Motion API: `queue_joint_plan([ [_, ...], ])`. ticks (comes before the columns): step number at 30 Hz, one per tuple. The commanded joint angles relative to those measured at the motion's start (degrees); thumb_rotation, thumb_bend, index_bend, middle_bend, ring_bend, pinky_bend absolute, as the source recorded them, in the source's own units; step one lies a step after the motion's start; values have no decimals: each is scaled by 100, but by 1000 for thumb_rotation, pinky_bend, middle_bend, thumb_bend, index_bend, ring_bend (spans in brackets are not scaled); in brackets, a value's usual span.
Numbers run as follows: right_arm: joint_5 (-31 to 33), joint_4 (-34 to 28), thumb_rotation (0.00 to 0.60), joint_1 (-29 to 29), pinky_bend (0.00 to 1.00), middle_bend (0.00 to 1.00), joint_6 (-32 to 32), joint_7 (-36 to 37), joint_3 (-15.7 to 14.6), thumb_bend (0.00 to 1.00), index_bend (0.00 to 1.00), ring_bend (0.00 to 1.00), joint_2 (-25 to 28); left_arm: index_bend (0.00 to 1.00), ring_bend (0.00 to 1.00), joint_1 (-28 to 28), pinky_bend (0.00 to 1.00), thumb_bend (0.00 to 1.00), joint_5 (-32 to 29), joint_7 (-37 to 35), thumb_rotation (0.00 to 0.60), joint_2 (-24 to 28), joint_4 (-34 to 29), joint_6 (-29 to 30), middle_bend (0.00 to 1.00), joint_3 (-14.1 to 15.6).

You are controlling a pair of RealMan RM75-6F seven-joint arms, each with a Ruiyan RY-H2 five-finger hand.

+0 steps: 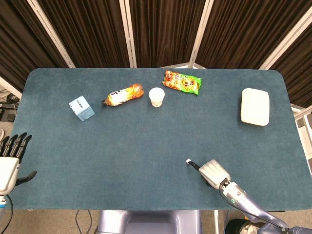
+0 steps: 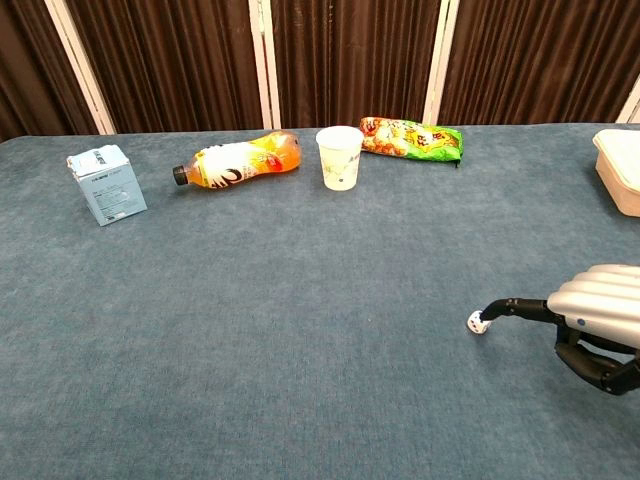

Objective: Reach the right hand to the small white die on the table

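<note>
Silver-shelled right hand [image 2: 598,318] and left hand [image 1: 9,163], black fingers [image 2: 520,308], grey forearm casing.

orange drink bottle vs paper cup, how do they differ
The orange drink bottle lies on its side with its dark cap pointing left; the white paper cup stands upright with its mouth open. The orange drink bottle is long, orange and wrapped in a printed label; the paper cup is shorter and almost plain white. Both rest on the blue table, side by side near its far edge.

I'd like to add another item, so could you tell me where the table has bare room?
Bare cloth spans the blue table between the pale blue box and the small white die. It is crowded along the far edge: orange bottle, white paper cup, green snack bag.
</note>
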Motion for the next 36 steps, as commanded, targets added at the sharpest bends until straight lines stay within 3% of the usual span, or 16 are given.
queue_joint_plan([
  [1, 95, -11, 600, 37, 1000, 835, -20, -81, 4, 773, 96, 842, -28, 0, 0, -2, 0, 0, -5, -7, 600, 3, 3, -1, 0, -1],
  [23, 394, -43, 600, 157, 1000, 836, -34, -229, -172, 773, 121, 842, 3, 0, 0, -14, 0, 0, -26, 30, 600, -9, -8, -3, 0, 15],
  [36, 51, -207, 600, 35, 1000, 836, 263, 15, -449, 773, 120, 842, 242, 0, 0, -19, 0, 0, -29, 31, 600, -7, -10, -6, 0, 27],
])
